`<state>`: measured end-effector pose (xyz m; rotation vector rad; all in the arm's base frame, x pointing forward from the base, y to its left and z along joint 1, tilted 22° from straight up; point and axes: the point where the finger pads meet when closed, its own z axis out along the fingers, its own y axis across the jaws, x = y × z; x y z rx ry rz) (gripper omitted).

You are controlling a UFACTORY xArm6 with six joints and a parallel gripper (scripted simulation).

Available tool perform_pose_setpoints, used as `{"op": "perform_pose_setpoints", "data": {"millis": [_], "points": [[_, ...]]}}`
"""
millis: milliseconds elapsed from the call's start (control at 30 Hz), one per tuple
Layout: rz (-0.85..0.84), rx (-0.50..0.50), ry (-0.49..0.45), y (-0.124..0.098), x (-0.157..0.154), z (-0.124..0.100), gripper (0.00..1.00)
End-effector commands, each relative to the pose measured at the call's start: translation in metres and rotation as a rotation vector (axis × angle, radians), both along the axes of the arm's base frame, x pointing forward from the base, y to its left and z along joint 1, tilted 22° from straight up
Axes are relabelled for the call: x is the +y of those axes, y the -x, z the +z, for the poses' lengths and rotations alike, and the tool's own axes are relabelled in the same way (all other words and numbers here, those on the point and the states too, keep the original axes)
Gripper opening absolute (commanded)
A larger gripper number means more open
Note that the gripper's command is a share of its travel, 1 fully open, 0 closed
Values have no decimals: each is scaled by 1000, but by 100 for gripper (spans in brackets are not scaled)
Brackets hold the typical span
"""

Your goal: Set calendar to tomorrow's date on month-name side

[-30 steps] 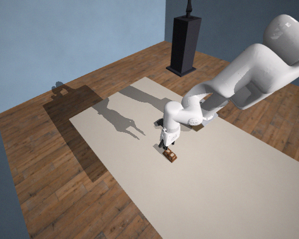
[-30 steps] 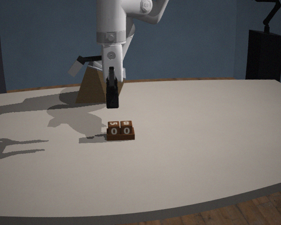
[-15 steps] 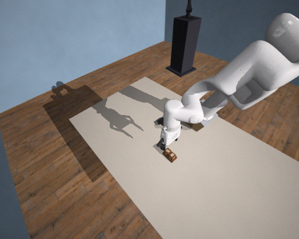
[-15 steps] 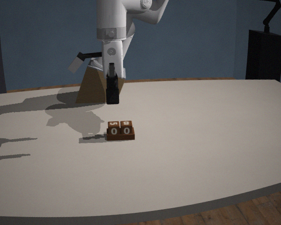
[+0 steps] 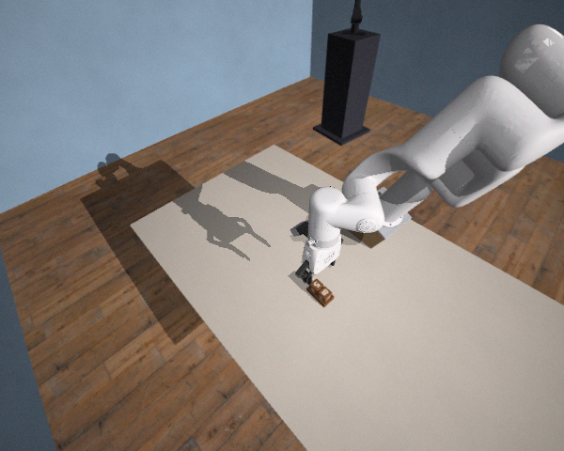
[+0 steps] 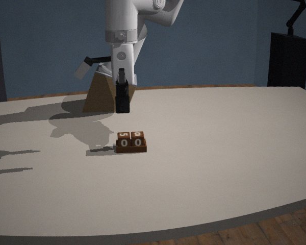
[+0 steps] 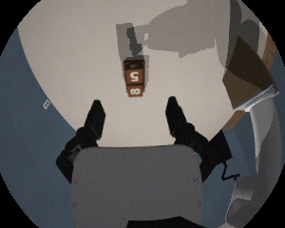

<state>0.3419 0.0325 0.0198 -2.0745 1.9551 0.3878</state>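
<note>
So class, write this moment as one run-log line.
pincer: open, empty, above table | cubes: side by side in tray | front: 0 0 | tops: 5, 8

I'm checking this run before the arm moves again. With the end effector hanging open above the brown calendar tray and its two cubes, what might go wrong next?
1. The open end effector hangs well above the small brown wooden tray; a poorly aligned descent might nudge the tray or tip a cube.
2. The two brown number cubes sit touching, so grasping one may drag its neighbour.
3. The exterior view shows 0 and 0 on this side; the month-name side isn't visible, so the date can't be checked.
</note>
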Motion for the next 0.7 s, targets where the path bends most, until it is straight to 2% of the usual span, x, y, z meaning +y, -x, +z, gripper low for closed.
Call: {"op": "perform_pose_setpoints", "data": {"millis": [0, 167, 533, 667], "points": [[-1, -4, 1, -1, -2, 4, 100], [-1, -4, 1, -2, -4, 10, 100], [-1, -4, 1, -2, -21, 52, 100], [-1, -4, 1, -2, -23, 58, 100]]}}
